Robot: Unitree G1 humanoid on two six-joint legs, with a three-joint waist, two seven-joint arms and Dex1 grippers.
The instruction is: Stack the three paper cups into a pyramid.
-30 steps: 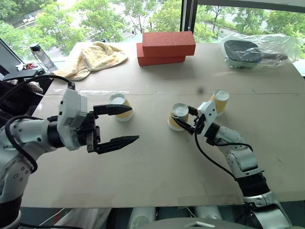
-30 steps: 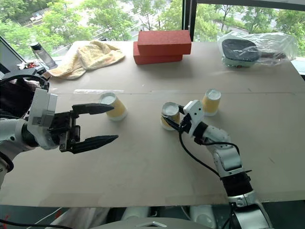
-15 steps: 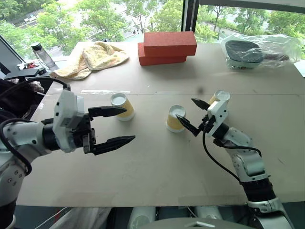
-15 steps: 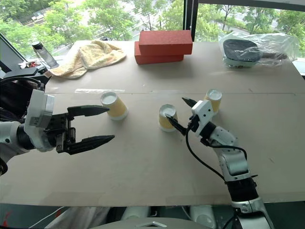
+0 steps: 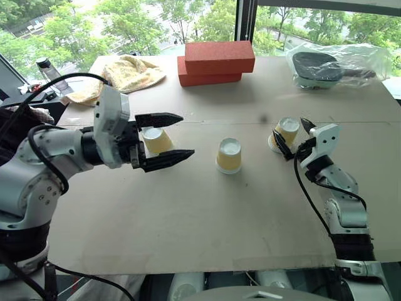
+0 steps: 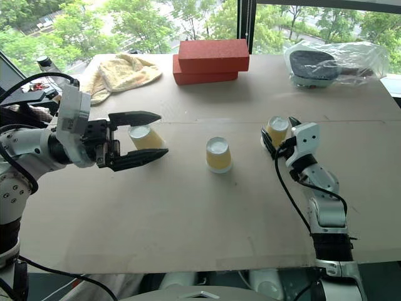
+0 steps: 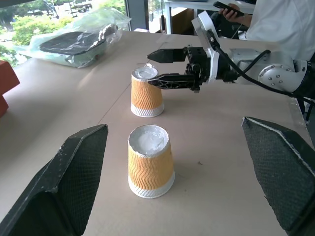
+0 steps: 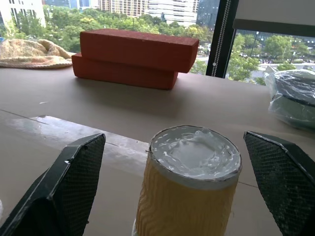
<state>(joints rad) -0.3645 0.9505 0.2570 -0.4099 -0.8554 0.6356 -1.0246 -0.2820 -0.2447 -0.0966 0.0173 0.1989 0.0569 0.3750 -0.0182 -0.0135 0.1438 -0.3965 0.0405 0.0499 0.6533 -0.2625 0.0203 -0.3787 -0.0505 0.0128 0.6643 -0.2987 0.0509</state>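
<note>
Three yellow-orange paper cups stand upside down in a row on the brown table (image 5: pixel 207 219). In the head views the left cup (image 5: pixel 156 139) shows between the fingers of my open left gripper (image 5: pixel 187 134), which hangs above the table and points right. The middle cup (image 5: pixel 229 155) stands free; in the left wrist view the middle cup (image 7: pixel 150 160) sits well ahead of the open fingers (image 7: pixel 74 182). My right gripper (image 5: pixel 288 126) is open around the right cup (image 5: pixel 287 130), one finger on each side. In the right wrist view that cup (image 8: pixel 194 182) stands between the spread fingers (image 8: pixel 64 191).
Two stacked red bricks (image 5: pixel 216 61) lie at the table's far middle, a yellow towel (image 5: pixel 128 72) at the far left, a plastic bag with a dark item (image 5: pixel 335 63) at the far right. A bottle (image 5: pixel 45 69) stands beyond the left edge. A person (image 7: pixel 268 17) sits behind my right arm.
My right gripper opened, let go of the middle cup and swung right to bracket the right cup. My left gripper rose and moved toward the middle, now in front of the left cup.
</note>
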